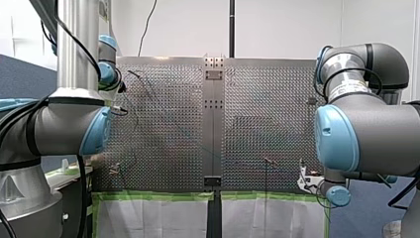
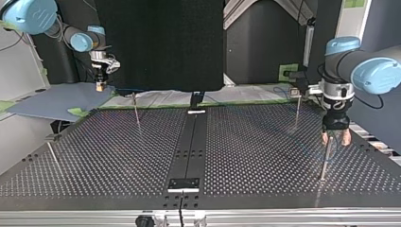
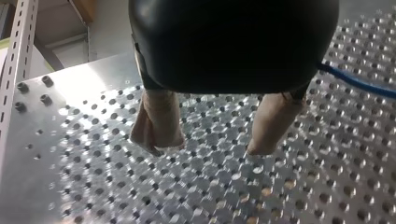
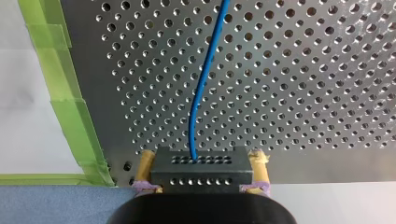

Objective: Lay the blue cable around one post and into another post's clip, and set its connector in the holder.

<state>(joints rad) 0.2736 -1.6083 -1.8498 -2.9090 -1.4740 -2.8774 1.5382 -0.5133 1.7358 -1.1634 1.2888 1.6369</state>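
Observation:
My right gripper (image 4: 201, 161) is shut on a black perforated connector block (image 4: 201, 173), held between its yellow pads (image 4: 145, 163). The blue cable (image 4: 198, 93) leaves the block and runs away over the perforated table. In the top view this gripper (image 2: 100, 86) hangs over the table's far left edge. My left gripper (image 3: 210, 145) stands open just above the table, its beige fingers (image 3: 156, 126) holding nothing. A stretch of blue cable (image 3: 359, 84) passes beside it. In the top view my left gripper (image 2: 336, 137) hovers at a thin post (image 2: 325, 161) on the right.
More thin posts stand on the table (image 2: 265, 156): one far left of centre (image 2: 136, 112), one far right (image 2: 297, 111), one at the left edge (image 2: 52, 152). A black rail (image 2: 190, 146) with end plates runs down the middle. Green tape (image 4: 74, 116) lines the table edge beside my right gripper.

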